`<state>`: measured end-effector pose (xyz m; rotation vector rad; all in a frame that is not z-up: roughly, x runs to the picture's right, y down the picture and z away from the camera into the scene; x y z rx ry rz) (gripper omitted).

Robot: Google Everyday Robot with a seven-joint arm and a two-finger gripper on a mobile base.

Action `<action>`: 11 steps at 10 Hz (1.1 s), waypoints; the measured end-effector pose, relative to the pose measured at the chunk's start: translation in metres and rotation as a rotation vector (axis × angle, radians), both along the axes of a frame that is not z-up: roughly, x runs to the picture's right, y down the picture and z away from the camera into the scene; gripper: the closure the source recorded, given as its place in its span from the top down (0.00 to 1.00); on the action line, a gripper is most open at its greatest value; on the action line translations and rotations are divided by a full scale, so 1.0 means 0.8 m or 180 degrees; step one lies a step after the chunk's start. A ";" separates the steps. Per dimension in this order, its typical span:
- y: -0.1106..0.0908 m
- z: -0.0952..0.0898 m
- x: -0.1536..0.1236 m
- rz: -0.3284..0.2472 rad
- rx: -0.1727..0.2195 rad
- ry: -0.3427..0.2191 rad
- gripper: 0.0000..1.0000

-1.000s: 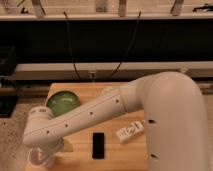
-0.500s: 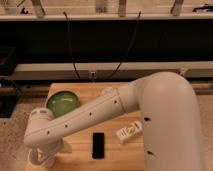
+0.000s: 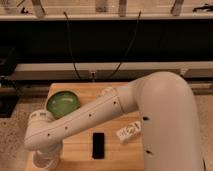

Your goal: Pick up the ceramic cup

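Observation:
My white arm reaches from the right across the wooden table (image 3: 115,155) to its front left corner. The gripper (image 3: 46,156) points down there, below the wrist, and is mostly hidden by the arm. A small white round shape (image 3: 42,162) shows right under the wrist at the table's front left edge. It looks like the ceramic cup, with the gripper at or around it. I cannot tell whether the two touch.
A green bowl (image 3: 63,102) sits at the table's back left. A black phone-like slab (image 3: 98,145) lies at front middle. A small white bottle (image 3: 128,132) lies on its side right of it. Dark shelving and hanging cables stand behind the table.

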<state>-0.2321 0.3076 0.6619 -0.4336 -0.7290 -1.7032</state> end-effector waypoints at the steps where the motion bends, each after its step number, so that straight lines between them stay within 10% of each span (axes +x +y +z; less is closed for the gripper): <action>1: -0.001 0.001 0.002 0.0021 0.0002 -0.0021 0.02; 6: -0.070 -0.004 0.014 0.0009 0.0031 -0.0057 0.01; 11: -0.097 0.013 0.021 -0.0008 0.0044 -0.0031 0.31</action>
